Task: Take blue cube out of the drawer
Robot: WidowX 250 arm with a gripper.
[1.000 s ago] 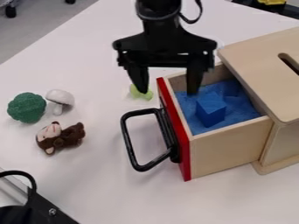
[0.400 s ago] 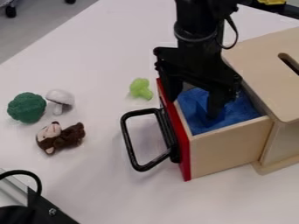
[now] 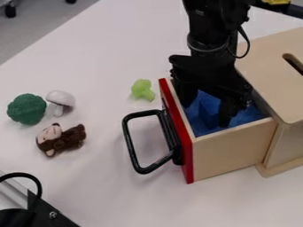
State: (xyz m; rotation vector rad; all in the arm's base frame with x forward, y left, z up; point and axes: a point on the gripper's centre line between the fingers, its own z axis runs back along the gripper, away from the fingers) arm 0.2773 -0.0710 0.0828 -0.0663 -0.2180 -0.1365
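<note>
Black gripper (image 3: 206, 114), open around the blue cube (image 3: 209, 105) inside the wooden drawer (image 3: 234, 148), could pinch the blue lining (image 3: 251, 116) as it closes, spoiling its grasp.

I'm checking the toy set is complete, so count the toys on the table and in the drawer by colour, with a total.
Green: 2, bumpy dark green broccoli toy, small light green broccoli toy
White: 1, white toy mushroom
Brown: 1, brown plush monkey
Blue: 1, blue cube in the wooden drawer with the red front
Total: 5
</note>
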